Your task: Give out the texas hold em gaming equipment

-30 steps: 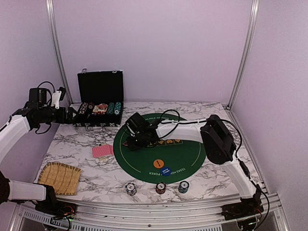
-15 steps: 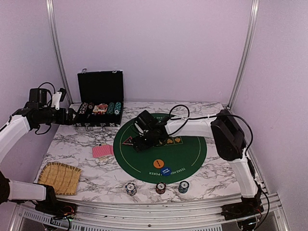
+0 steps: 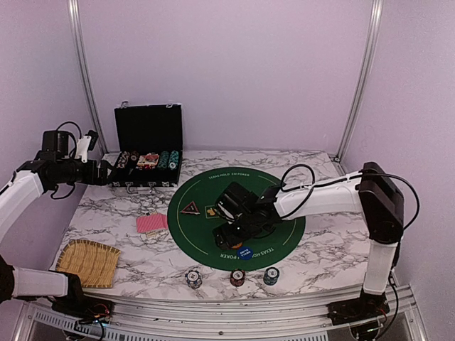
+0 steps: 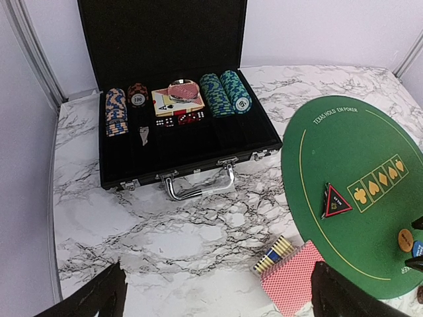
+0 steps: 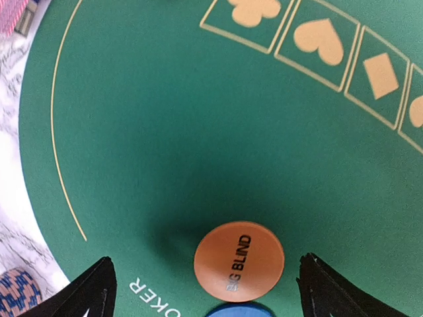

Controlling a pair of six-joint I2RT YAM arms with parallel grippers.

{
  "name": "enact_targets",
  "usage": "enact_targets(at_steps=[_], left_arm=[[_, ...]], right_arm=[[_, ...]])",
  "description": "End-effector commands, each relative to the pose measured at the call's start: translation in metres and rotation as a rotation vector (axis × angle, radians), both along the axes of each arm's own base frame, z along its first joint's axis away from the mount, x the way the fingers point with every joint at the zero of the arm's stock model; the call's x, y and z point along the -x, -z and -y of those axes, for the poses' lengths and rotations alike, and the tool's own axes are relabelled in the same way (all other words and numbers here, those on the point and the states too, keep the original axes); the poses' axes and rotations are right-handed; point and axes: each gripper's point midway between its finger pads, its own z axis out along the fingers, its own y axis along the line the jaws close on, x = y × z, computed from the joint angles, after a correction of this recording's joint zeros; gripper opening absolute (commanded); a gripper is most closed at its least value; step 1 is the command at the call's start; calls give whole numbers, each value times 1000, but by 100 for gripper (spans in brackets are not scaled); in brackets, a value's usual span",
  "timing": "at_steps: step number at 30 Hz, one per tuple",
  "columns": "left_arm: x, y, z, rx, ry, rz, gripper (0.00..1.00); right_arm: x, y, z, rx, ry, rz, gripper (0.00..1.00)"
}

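My right gripper point(image 5: 205, 261) is open and hovers low over the orange "BIG BLIND" button point(image 5: 239, 261), which lies flat on the green felt between the jaws. The blue button point(image 5: 238, 312) touches its near edge. In the top view that gripper point(image 3: 229, 239) largely covers the orange button, with the blue button point(image 3: 245, 253) just in front. The dark triangular marker point(image 3: 190, 208) lies alone on the felt's left part. Red-backed cards point(image 3: 151, 223) lie left of the felt. Three chip stacks point(image 3: 237, 277) stand along the near edge. My left gripper point(image 4: 218, 300) hangs open over bare marble, holding nothing.
The black chip case point(image 3: 148, 153) stands open at the back left with chips, cards and dice inside point(image 4: 178, 105). A woven straw mat point(image 3: 87, 261) lies at the near left. The round green felt point(image 3: 277, 213) fills the middle of the marble table.
My right gripper opened, left the triangular marker on the felt's left part and swung right and nearer, over the orange button. The left arm has not moved.
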Motion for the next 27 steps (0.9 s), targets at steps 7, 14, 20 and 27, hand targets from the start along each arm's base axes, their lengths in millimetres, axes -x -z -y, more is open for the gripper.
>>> enact_targets(at_steps=[7,14,20,27], left_arm=[[4,-18,4,8,29,28,99],[4,-19,5,11,31,28,99],[4,-20,5,13,32,28,99],[4,-20,6,17,34,26,99]], right_arm=[[9,4,7,29,47,4,84],[9,13,16,70,61,11,79],[14,24,18,72,61,-17,76],[18,37,20,61,73,-51,68]])
